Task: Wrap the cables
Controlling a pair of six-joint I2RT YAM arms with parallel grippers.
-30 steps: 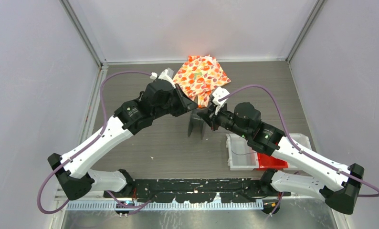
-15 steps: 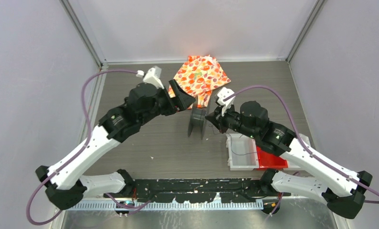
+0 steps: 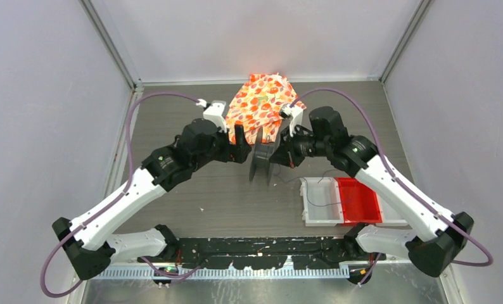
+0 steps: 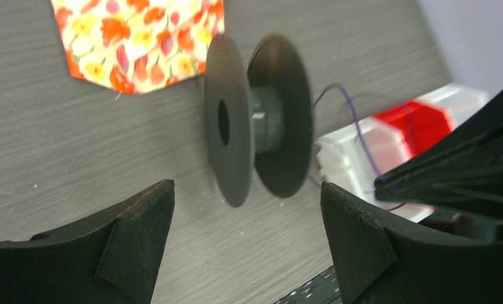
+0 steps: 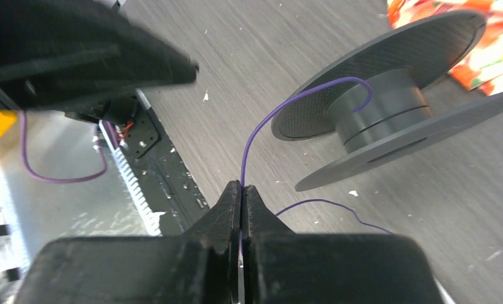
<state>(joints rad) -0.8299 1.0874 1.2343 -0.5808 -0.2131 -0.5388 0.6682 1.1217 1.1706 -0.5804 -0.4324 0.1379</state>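
Observation:
A black spool (image 3: 260,162) stands on its rim mid-table, with two flanges and a grey hub (image 5: 379,104). The cable (image 5: 260,130), a thin dark purple wire, runs from the hub down into my right gripper (image 5: 242,187), which is shut on it just right of the spool (image 3: 275,154). A loose strand (image 5: 328,206) trails over the table toward the trays. My left gripper (image 4: 246,189) is open with nothing between its fingers. It hangs close to the spool's (image 4: 255,120) left flange, not touching it (image 3: 241,143).
A floral cloth (image 3: 266,101) lies at the back behind the spool. A white tray (image 3: 318,218) holding a bit of wire and a red tray (image 3: 358,201) sit at the front right. A black rail (image 3: 261,250) runs along the near edge. Walls enclose three sides.
The left gripper opened and let go of the cable, drew back to the left, then came in beside the spool's left flange. The right arm swung toward the back, carrying the cable.

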